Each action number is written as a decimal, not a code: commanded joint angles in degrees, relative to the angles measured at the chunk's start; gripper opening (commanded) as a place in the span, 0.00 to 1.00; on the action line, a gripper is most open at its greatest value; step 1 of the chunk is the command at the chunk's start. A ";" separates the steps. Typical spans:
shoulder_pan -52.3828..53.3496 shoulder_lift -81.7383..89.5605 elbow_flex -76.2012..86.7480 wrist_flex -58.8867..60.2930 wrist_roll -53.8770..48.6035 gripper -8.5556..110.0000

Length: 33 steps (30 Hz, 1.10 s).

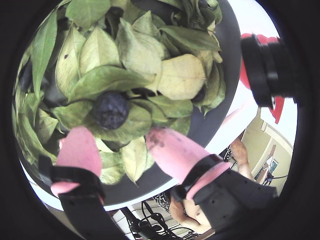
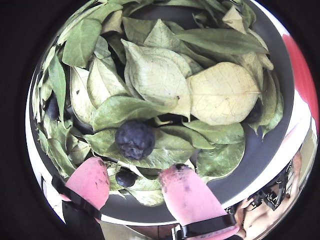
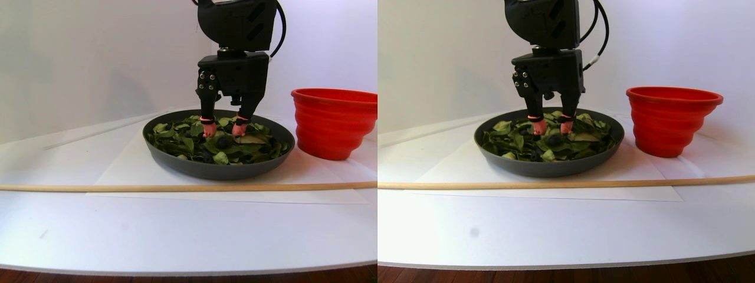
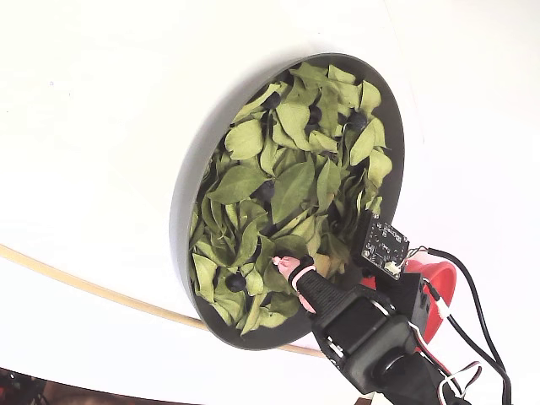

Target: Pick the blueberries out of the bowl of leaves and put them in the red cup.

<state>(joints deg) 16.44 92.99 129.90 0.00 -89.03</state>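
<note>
Wrist views show the fingers (image 2: 132, 182) partly open, holding nothing, above the bowl (image 2: 260, 165), with one of the blueberries (image 2: 135, 140) just ahead between them on the leaves (image 2: 160, 75), so a leaf could be pinched instead.

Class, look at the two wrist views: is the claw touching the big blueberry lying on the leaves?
Apart. In a wrist view the claw is open, and green leaf shows between both pink fingertips and the big blueberry.

Open gap between claw (image 2: 134, 186) fingertips, leaves (image 2: 160, 75) crowding around the blueberry (image 2: 135, 140) ahead.
</note>
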 commanded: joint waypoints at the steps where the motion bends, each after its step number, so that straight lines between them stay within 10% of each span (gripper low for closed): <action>1: -0.26 0.62 -2.29 -0.97 0.79 0.24; 33: -0.35 -6.15 -5.71 -4.66 1.85 0.23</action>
<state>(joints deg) 15.73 86.31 126.30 -3.78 -87.10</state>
